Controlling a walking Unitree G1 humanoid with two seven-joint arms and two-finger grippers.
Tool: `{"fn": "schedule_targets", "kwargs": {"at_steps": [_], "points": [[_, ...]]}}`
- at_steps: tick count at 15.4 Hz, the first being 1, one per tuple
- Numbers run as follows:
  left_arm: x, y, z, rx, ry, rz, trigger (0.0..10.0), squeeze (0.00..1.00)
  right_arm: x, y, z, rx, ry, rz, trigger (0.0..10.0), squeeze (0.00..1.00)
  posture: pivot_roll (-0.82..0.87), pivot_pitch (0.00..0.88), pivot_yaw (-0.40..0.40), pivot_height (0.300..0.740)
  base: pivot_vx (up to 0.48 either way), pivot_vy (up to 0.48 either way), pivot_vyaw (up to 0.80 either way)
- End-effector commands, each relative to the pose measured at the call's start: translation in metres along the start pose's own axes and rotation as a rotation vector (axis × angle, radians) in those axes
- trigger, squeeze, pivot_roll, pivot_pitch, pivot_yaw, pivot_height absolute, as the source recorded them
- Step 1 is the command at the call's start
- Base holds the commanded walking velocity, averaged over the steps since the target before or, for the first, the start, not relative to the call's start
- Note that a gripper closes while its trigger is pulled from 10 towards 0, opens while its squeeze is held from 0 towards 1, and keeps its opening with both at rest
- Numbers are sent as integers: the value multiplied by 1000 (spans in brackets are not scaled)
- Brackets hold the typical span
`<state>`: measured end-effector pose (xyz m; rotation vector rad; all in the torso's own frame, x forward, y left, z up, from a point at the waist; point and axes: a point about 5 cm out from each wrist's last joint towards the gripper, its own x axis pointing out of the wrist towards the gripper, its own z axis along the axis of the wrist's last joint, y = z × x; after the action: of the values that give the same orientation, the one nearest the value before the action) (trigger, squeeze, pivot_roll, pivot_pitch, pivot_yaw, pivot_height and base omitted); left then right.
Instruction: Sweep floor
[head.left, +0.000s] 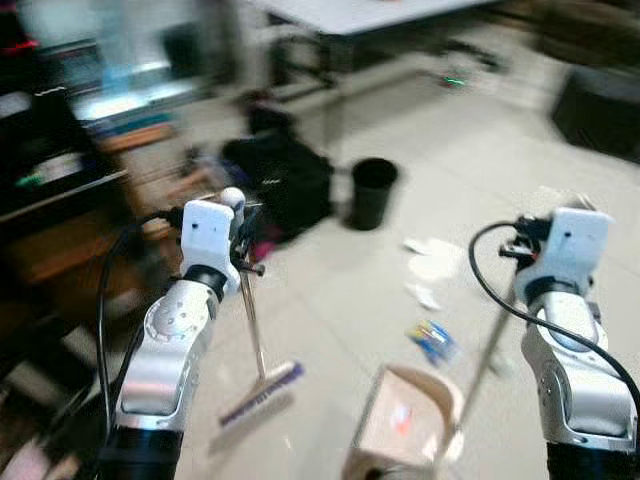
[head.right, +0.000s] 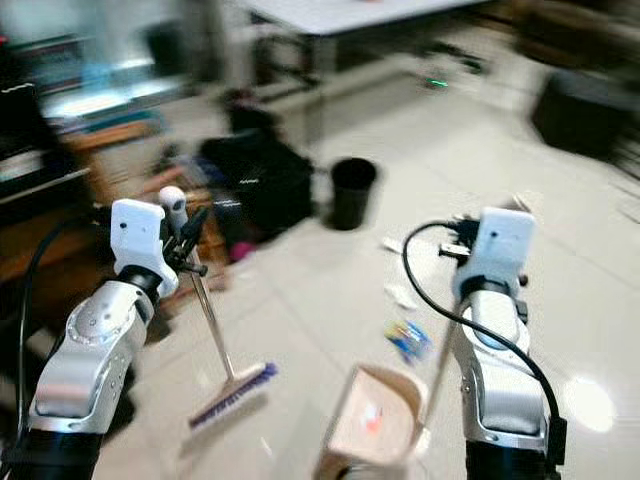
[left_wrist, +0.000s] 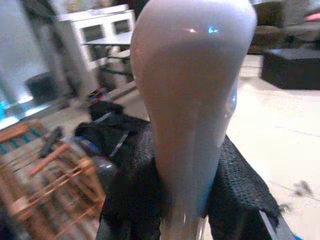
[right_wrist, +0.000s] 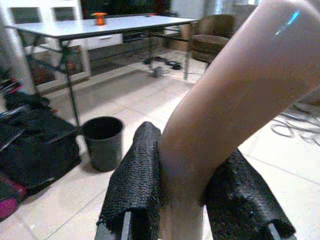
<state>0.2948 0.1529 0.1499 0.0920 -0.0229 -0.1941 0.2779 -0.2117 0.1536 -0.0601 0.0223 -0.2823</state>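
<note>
My left gripper (head.left: 240, 232) is shut on the pale top of the broom handle (left_wrist: 190, 100), its black pads (left_wrist: 130, 190) pressed to both sides. The thin metal shaft runs down to the broom head (head.left: 262, 392) with purple bristles, which rests on the pale tile floor. My right gripper (right_wrist: 185, 200) is shut on the beige dustpan handle (right_wrist: 235, 100). The dustpan (head.left: 405, 418) stands on the floor between my arms, mouth facing the broom. A blue-and-yellow wrapper (head.left: 432, 340) and white paper scraps (head.left: 432, 262) lie just beyond it.
A black waste bin (head.left: 373, 192) stands ahead, next to a black bag (head.left: 285, 185). Behind them is a white table (head.left: 350, 15) on thin metal legs. A wooden rack and shelves crowd the left side. A dark box (head.left: 600, 110) sits far right.
</note>
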Motion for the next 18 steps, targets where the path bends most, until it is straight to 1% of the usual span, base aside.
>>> {"fn": "schedule_targets", "kwargs": {"at_steps": [1, 2, 3, 5, 6, 7, 9, 11, 14, 15, 16, 17, 18], "points": [[5, -1, 10, 13, -44, -1, 10000, 0, 1, -2, 9, 8, -20, -4, 10000, 0, -3, 6, 37, 740, 0, 0, -800], [6, -2, 11, 10, -47, -1, 10000, 0, 1, -1, 5, 5, 1, 8, 10000, 0, 9, 8, 29, 740, 0, 0, -800], [9, -1, 13, 33, -48, -7, 10000, 0, 3, 1, 2, 14, 22, 17, 10000, 0, 13, 13, 32, 740, 0, 0, -800], [10, 1, 14, 30, -48, -7, 10000, 0, 2, 5, 2, 9, 57, 49, 10000, 0, 5, 31, 34, 740, 0, 324, -659], [8, 2, 12, 29, -43, -7, 10000, 0, -2, 8, -1, -12, 82, 92, 10000, 0, -3, 38, 29, 740, 0, 334, 0], [7, 2, 11, 27, -38, -5, 10000, 0, -4, 9, -2, -11, 84, 98, 10000, 0, 1, 46, 27, 740, 0, 334, 0], [6, 4, 12, 39, -29, -9, 10000, 0, -7, 3, -7, -6, 110, 86, 10000, 0, 21, 55, 38, 740, 0, 349, 0], [8, 6, 12, 54, -25, -28, 10000, 0, -8, 2, -7, -10, 112, 80, 10000, 0, 8, 62, 55, 740, 0, 386, 0], [11, 3, 12, 59, -27, -46, 10000, 0, -11, -1, -6, -9, 102, 63, 10000, 0, -3, 59, 64, 740, 0, 390, 0], [13, 0, 12, 61, -28, -53, 10000, 0, -11, -2, -5, -8, 99, 57, 10000, 0, -5, 58, 69, 740, 0, 0, 0], [15, -4, 14, 123, -45, -70, 10000, 0, -10, -3, -3, -5, 87, 47, 10000, 0, -17, 52, 82, 740, 0, -480, 0], [16, -6, 14, 129, -39, -75, 10000, 0, -10, -4, -2, 0, 83, 43, 10000, 0, -20, 52, 85, 740, 0, -480, 0], [17, -7, 13, 116, -40, -83, 10000, 0, -10, -4, -1, -6, 77, 43, 10000, 0, -25, 49, 86, 740, 0, -480, 0]]}}
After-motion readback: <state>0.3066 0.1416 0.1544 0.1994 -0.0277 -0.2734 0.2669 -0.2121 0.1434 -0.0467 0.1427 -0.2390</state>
